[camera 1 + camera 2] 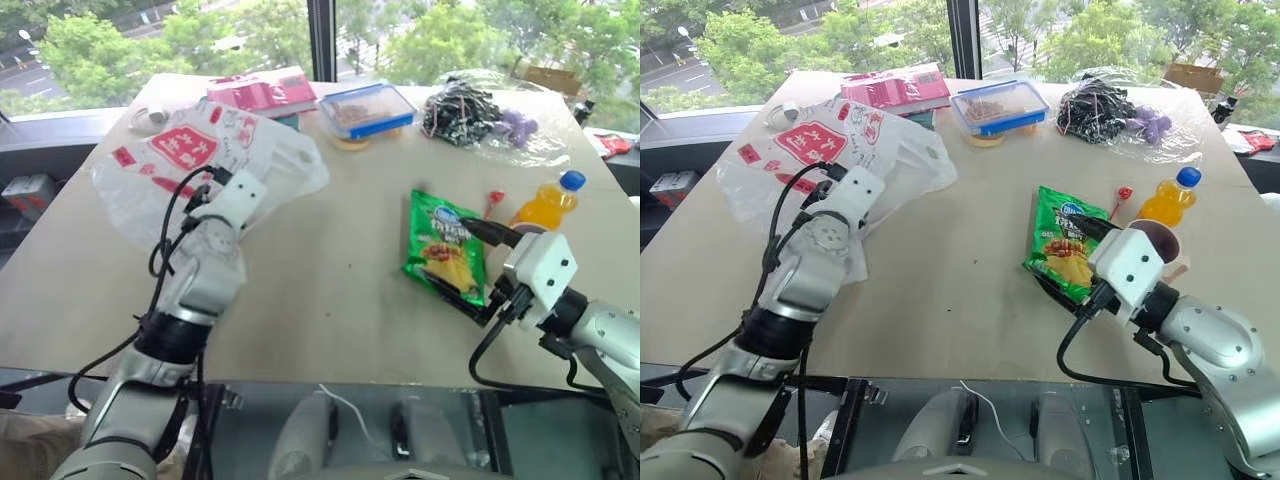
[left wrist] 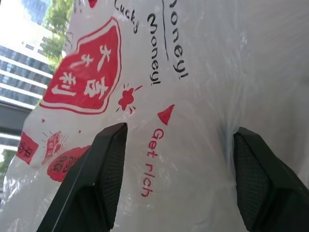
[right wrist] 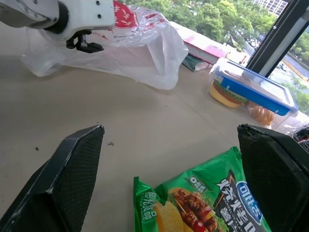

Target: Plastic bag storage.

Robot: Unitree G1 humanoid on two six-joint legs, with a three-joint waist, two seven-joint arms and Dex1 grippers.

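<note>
The plastic bag (image 1: 190, 150), thin translucent white with red printed panels, lies crumpled and puffed up at the table's back left. My left gripper (image 1: 215, 178) is at the bag's near side and points into it. In the left wrist view its black fingers (image 2: 104, 164) stand open, and the bag's printed skin (image 2: 193, 72) spreads right in front of the gap between them. My right gripper (image 1: 480, 268) hovers open on the right, its fingers wide apart over the near end of a green snack packet (image 3: 212, 198), and grips nothing.
The green snack packet (image 1: 447, 245) lies right of centre, with an orange drink bottle (image 1: 545, 205) and a red lollipop (image 1: 495, 200) beside it. At the back stand a blue-lidded food box (image 1: 366, 108), a red book (image 1: 262, 92) and a clear crinkly bag (image 1: 470, 110).
</note>
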